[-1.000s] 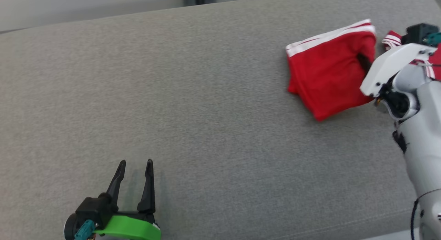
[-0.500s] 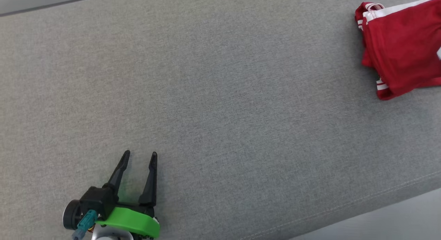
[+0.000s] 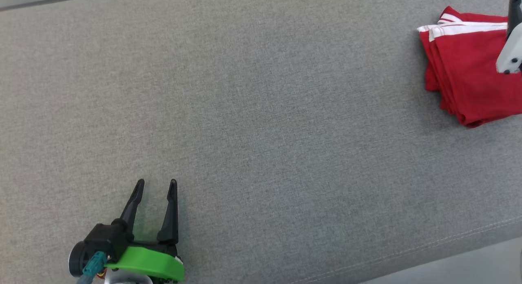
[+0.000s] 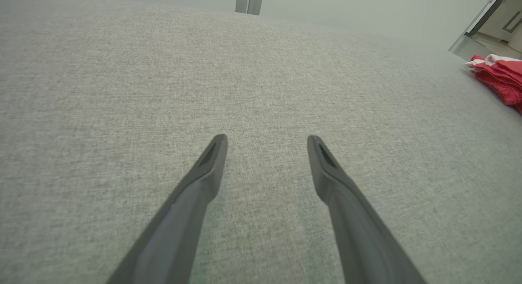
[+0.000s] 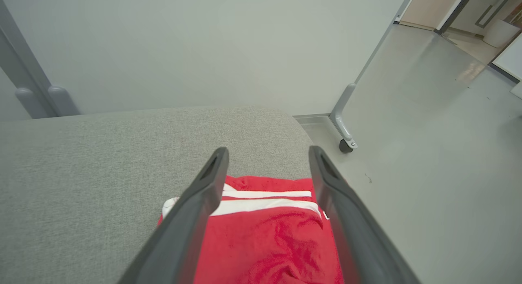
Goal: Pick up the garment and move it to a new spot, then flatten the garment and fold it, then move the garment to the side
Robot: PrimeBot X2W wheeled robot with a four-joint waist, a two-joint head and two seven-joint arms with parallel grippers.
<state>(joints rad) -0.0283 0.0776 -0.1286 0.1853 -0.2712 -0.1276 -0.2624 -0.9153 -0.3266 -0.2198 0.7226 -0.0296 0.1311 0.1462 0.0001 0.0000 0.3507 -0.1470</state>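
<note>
My right claw (image 5: 267, 153) hangs open over the folded garment (image 3: 465, 72), parked aside at two o'clock; left claw (image 3: 157, 181) idles open at seven.

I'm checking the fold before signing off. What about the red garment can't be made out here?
Head view: the garment is cut off by the right edge.
Left wrist view: a small far sliver of it at the right edge.
Right wrist view: the right pincer and the bottom edge hide its near side.
</note>
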